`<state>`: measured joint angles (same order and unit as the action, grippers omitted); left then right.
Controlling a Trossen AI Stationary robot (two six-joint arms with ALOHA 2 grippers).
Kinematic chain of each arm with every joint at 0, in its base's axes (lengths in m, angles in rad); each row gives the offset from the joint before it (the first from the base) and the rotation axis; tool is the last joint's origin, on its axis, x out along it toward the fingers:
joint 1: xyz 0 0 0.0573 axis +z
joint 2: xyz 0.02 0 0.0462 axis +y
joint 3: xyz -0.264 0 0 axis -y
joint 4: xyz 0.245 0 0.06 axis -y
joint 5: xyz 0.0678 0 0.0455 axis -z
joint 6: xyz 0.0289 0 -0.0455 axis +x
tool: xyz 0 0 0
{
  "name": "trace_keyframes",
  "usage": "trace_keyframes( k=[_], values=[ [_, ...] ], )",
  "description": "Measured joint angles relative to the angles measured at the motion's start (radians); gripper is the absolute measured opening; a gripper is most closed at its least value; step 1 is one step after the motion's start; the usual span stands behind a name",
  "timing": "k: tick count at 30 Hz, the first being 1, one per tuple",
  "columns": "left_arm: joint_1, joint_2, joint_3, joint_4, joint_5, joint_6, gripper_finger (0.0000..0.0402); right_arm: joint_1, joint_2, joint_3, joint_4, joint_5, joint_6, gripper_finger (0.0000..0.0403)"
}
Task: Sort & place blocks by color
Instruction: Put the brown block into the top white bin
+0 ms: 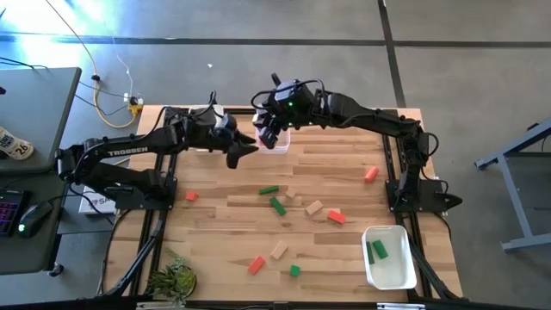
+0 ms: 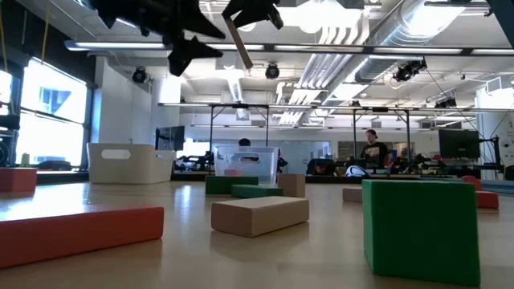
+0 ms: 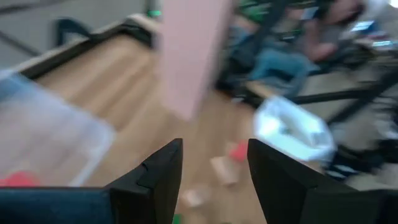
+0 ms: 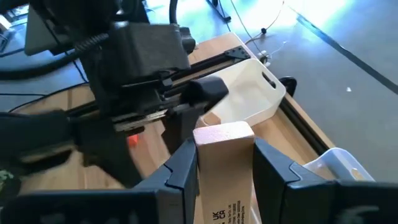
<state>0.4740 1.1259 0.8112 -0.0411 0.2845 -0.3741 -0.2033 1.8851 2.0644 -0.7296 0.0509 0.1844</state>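
My right gripper [image 4: 225,149] is shut on a light wood bar [image 4: 225,168] high over the table's far middle, beside a clear tub [image 1: 282,140]. In the low view the bar [image 2: 240,42] hangs slanted in the air. My left gripper [image 3: 214,152] is open and close by a little lower; the bar [image 3: 189,56] shows blurred ahead of its fingers, apart from them. Several red, green and wood blocks lie flat on the table, such as a green bar [image 1: 277,205], a wood block [image 1: 314,207] and a red one [image 1: 256,264]. My right gripper pinches the wood bar between its two fingers, one on each long side face [image 4: 202,155]. The fingers lie along the bar, whose free end [image 4: 224,132] sticks out past the fingertips. The bar is lifted clear and hangs tilted [image 2: 245,56] below the gripper.
A white tub [image 1: 392,267] at the near right corner holds two green blocks [image 1: 377,250]. Another white tub [image 4: 249,93] stands at the far left edge. The clear tub [image 3: 43,143] holds something red [image 3: 18,180]. A small green plant [image 1: 175,279] sits at the near left.
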Motion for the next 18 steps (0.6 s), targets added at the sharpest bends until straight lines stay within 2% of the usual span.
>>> trace_keyframes(
  k=[3, 8, 18],
  values=[
    [0.000, 0.000, 0.000, 0.046, 0.099, -0.022, 0.0168, 0.019, 0.000, 0.000, 0.000, 0.002, 0.025, 0.0091],
    [0.000, 0.000, 0.000, 0.049, 0.154, -0.023, 0.0185, 0.064, 0.000, 0.000, -0.002, 0.027, 0.054, 0.0091],
    [-0.042, 0.000, 0.000, 0.048, 0.156, 0.133, 0.0245, 0.116, 0.000, 0.000, -0.002, 0.078, 0.116, 0.0091]
  ],
)
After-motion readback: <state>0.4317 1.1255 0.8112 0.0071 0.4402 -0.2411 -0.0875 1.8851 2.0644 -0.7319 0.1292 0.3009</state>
